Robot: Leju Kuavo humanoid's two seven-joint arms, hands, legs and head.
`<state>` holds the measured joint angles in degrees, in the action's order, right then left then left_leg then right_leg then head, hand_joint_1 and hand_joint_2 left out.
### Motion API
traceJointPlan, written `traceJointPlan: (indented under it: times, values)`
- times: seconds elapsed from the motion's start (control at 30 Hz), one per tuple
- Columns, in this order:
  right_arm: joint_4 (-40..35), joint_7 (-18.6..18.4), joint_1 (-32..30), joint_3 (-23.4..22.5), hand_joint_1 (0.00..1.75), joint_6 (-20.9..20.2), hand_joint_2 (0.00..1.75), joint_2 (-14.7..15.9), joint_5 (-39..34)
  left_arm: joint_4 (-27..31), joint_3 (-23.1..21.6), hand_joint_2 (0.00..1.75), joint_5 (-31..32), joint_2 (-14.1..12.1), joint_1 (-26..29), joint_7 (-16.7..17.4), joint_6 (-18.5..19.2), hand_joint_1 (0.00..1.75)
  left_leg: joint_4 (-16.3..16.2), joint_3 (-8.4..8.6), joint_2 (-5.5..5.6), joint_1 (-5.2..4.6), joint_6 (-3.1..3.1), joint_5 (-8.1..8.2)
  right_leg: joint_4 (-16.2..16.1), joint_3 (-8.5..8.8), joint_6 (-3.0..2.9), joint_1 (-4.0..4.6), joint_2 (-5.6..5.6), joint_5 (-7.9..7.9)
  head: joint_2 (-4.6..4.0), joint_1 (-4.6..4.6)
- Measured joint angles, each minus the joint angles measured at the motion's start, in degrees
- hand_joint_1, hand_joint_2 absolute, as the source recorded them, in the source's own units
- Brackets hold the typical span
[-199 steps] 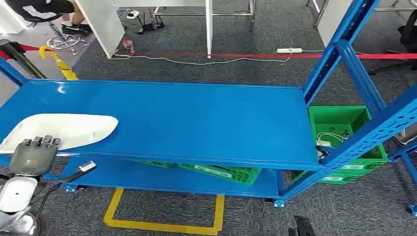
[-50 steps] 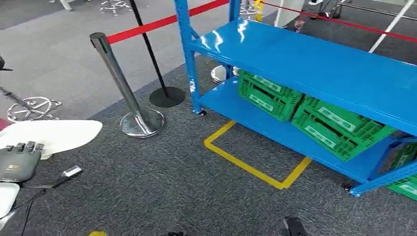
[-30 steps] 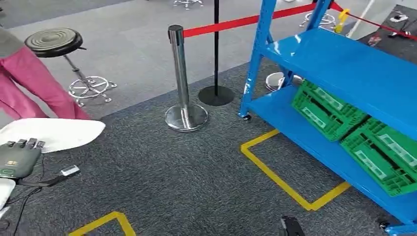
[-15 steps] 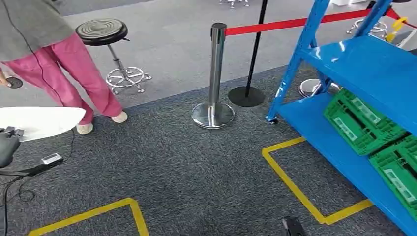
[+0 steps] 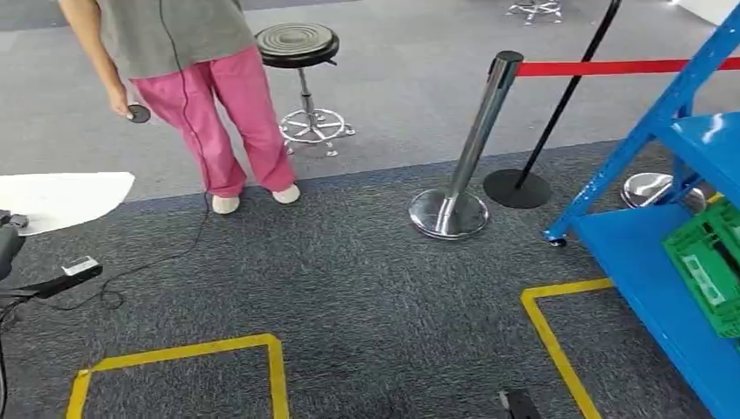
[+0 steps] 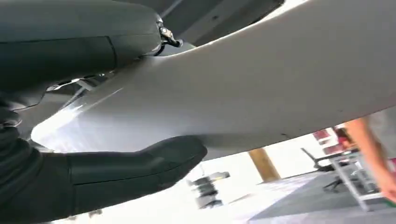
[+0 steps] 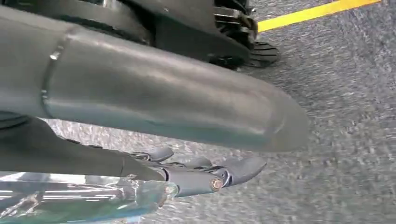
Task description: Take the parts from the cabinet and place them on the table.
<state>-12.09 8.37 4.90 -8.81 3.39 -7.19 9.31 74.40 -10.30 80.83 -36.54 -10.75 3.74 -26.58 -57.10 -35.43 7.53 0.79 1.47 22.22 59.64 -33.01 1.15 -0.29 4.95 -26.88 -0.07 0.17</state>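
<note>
White and smooth, the part (image 5: 61, 199) sits at the far-left edge of the head view, a broad curved shell carried above the grey carpet (image 5: 366, 297). The left hand (image 5: 9, 244) is just below and nearer than it, at the very left edge, mostly cut off by the frame. In the left wrist view the same part (image 6: 261, 84) runs as a wide pale surface between the thick thumb (image 6: 140, 161) on one face and the darker body of the left hand (image 6: 70, 42) on the other; the hand grasps the part, clamped between thumb and palm side.

The right hand (image 7: 205, 175) hangs over the carpet in the right wrist view, its fingers gently curled beside a clear, shiny strip of plastic (image 7: 88, 198); whether it grips that strip I cannot tell (the contact is hidden under the arm cover).

Further off, a person in pink trousers (image 5: 218, 105) stands at the far left with a small dark object in hand, a black stool (image 5: 297, 44) just behind. A chrome stanchion (image 5: 458, 183) carries a red belt (image 5: 602, 66) toward the blue cabinet (image 5: 663, 262) at the right, where a green crate (image 5: 711, 266) rests on the lower shelf. Yellow tape (image 5: 188, 353) marks squares on the near floor.
</note>
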Motion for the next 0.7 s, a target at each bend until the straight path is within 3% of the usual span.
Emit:
traceJointPlan:
  times: [0.1, 0.13, 0.17, 0.2, 0.23, 0.27, 0.3, 0.33, 0.4, 0.43, 0.47, 0.5, 0.6, 0.63, 0.67, 0.7]
  values:
    - [0.0, 0.3, 0.0, -0.1, 0.0, -0.2, 0.0, 0.0, -0.2, 0.0, 0.3, 1.75, -2.9, -0.7, -0.2, -1.6, 1.2, 1.75, 0.6, -0.33, 1.83, 0.42, 1.18, -0.68, -0.3, 0.17, -0.99, 0.28, -1.91, 0.48, 0.0, -0.06]
    - [0.0, 0.4, 0.1, -0.2, 0.0, -0.2, 0.0, 0.0, -0.3, 0.2, 0.3, 1.75, -3.7, -0.9, -0.2, -2.0, 1.5, 1.75, -0.1, -0.7, -1.45, 0.18, 1.13, 0.03, -0.7, 0.36, -1.48, 0.16, -2.66, 0.79, 0.0, -0.13]
    - [0.0, 0.7, 0.1, -0.4, 0.0, -0.2, 0.0, 0.0, -0.3, 0.3, 0.4, 1.75, -4.6, -0.9, -0.9, -2.4, 2.1, 1.75, -2.7, -1.99, -4.95, -0.19, 1.33, 1.88, -1.0, 0.42, -1.77, 0.29, -3.33, 0.9, 0.0, -0.44]
    - [0.0, 0.7, -0.1, -0.4, 0.0, -0.2, 0.0, 0.0, -0.4, 0.5, 0.4, 1.75, -5.4, -0.8, -1.5, -2.6, 2.5, 1.75, -7.1, -4.12, -6.26, -0.2, 1.58, 4.24, -1.0, 0.32, -1.9, 0.39, -4.15, 0.91, 0.0, -0.41]
    - [0.0, 0.7, -0.2, -0.5, 0.0, -0.2, 0.0, 0.0, -0.4, 0.7, 0.3, 1.75, -5.9, -0.7, -1.7, -2.8, 3.0, 1.75, -11.8, -6.29, -6.75, -0.15, 1.7, 6.25, -1.0, 0.27, -2.02, 0.45, -4.96, 0.85, 0.0, -0.44]
    - [0.0, 0.8, -0.3, -0.5, 0.0, -0.2, 0.0, 0.0, -0.5, 0.8, 0.2, 1.75, -6.4, -0.6, -1.7, -3.0, 3.4, 1.75, -16.0, -8.19, -6.83, -0.1, 1.84, 7.67, -1.0, 0.25, -2.08, 0.46, -5.8, 0.81, 0.0, -0.44]
    - [0.0, 0.8, -0.5, -0.6, 0.0, -0.2, 0.0, 0.0, -0.5, 0.8, 0.1, 1.75, -6.8, -0.5, -1.7, -3.2, 3.9, 1.75, -17.6, -8.92, -6.83, -0.06, 1.98, 7.75, -1.0, 0.24, -2.12, 0.46, -6.57, 0.77, 0.0, -0.48]
    - [0.0, 0.9, -0.5, -0.7, 0.0, -0.2, 0.0, 0.0, -0.5, 0.9, 0.0, 1.75, -7.5, -0.5, -1.7, -3.2, 4.3, 1.75, -16.4, -8.16, -6.9, 0.01, 2.04, 6.39, -1.0, 0.26, -2.09, 0.46, -7.37, 0.74, 0.0, -0.46]
    - [0.0, 0.9, -0.4, -0.8, 0.0, -0.2, 0.0, 0.0, -0.5, 1.4, 0.0, 1.75, -8.7, -0.5, -2.1, -3.3, 4.9, 1.75, -7.5, -3.32, -7.94, 0.05, 2.0, 1.91, -1.0, 0.39, -1.94, 0.46, -8.88, 0.59, 0.0, -0.46]
    - [0.0, 1.0, -0.4, -0.8, 0.0, -0.2, 0.0, 0.0, -0.5, 1.7, 0.0, 1.75, -9.3, -0.5, -2.5, -3.3, 5.0, 1.75, -2.2, -0.13, -10.69, -0.06, 1.99, 0.08, -1.0, 0.63, -1.69, 0.56, -9.52, 0.41, 0.0, -0.48]
    - [0.0, 1.1, -0.5, -0.9, 0.0, -0.2, 0.0, 0.0, -0.6, 1.8, 0.0, 1.75, -9.6, -0.4, -3.1, -3.3, 5.0, 1.75, 0.4, 1.27, -14.06, -0.89, 2.12, 0.78, -0.8, 0.67, -1.31, 1.21, -10.14, 0.08, 0.0, -0.59]
    - [0.0, 1.1, -0.4, -0.9, 0.0, -0.2, 0.0, 0.0, -0.6, 2.1, -0.1, 1.75, -9.8, -0.4, -3.3, -3.3, 5.1, 1.75, 0.4, 1.0, -12.47, -0.65, 0.97, 0.45, -0.8, 0.8, -1.07, 1.38, -10.65, -0.05, 0.0, -0.37]
    - [0.0, 1.2, -0.4, -0.9, 0.0, -0.1, 0.0, 0.0, -0.6, 2.4, -0.1, 1.75, -11.5, -0.5, -3.5, -3.6, 6.1, 1.75, 0.6, 0.68, -10.18, -0.81, -0.05, 0.35, -1.1, 1.38, -0.42, 1.3, -13.06, -0.41, 0.0, -0.41]
    - [0.0, 1.3, -0.3, -0.9, 0.0, -0.1, 0.0, 0.0, -0.6, 2.6, 0.0, 1.75, -12.7, -0.5, -3.6, -4.1, 6.6, 1.75, 0.8, 0.82, -9.48, -0.43, -0.55, 0.15, -0.5, 0.95, 0.1, 1.03, -11.91, -0.96, 0.0, -0.44]
    - [0.0, 1.4, -0.3, -1.0, 0.0, -0.1, 0.0, 0.0, -0.6, 2.8, 0.0, 1.75, -13.9, -0.5, -4.3, -4.4, 7.0, 1.75, 0.8, 0.8, -8.86, -0.3, -1.0, 0.12, 2.0, 0.02, 0.32, 0.88, -8.55, -2.54, 0.0, -0.13]
    - [0.0, 1.4, -0.3, -1.0, 0.0, -0.1, 0.0, 0.0, -0.6, 2.8, -0.1, 1.75, -14.5, -0.3, -4.7, -4.6, 7.3, 1.75, 0.8, 0.75, -8.16, -0.27, -1.22, 0.07, 6.5, -2.06, 0.39, 0.74, -6.34, -4.73, 0.0, 0.06]
